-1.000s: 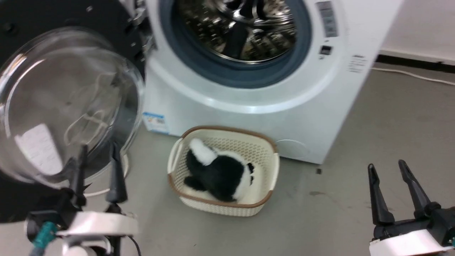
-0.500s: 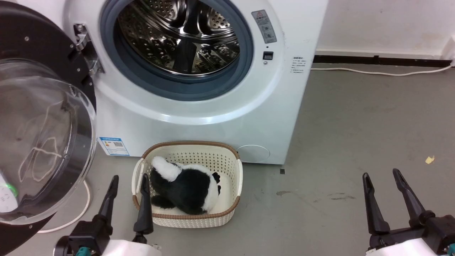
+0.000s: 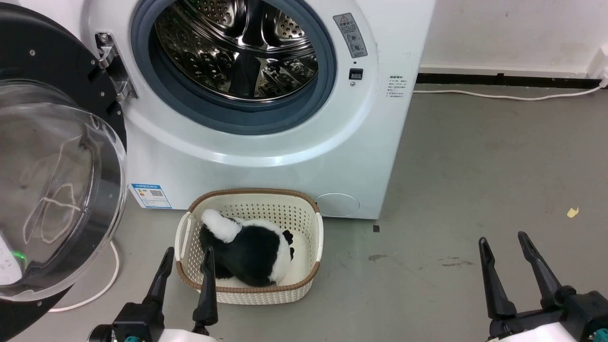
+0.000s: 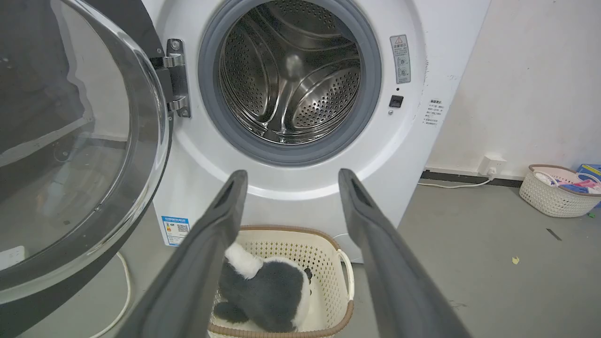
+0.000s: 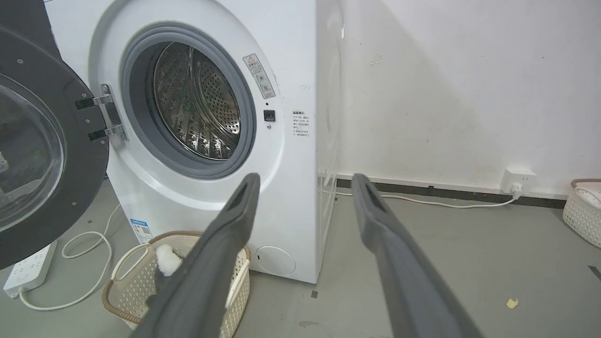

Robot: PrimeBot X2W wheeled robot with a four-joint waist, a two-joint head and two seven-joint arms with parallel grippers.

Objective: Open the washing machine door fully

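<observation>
Because the large round glossy black washing machine door (image 3: 52, 180) with its bulging clear glass bowl hangs swung wide on its metal hinge (image 3: 111, 61), at nine o'clock in the head view, the grey-rimmed steel drum opening (image 3: 237, 47) stands bare at twelve. You may count the job done, though the door's outer edge runs off frame, so travel may remain. Your left gripper (image 3: 188, 249), at seven o'clock, has fingers spread and empty; the door lies at its ten o'clock, near but apart. Your right gripper (image 3: 502, 237), at five o'clock, is splayed too, well apart from it, probably parked as unneeded.
</observation>
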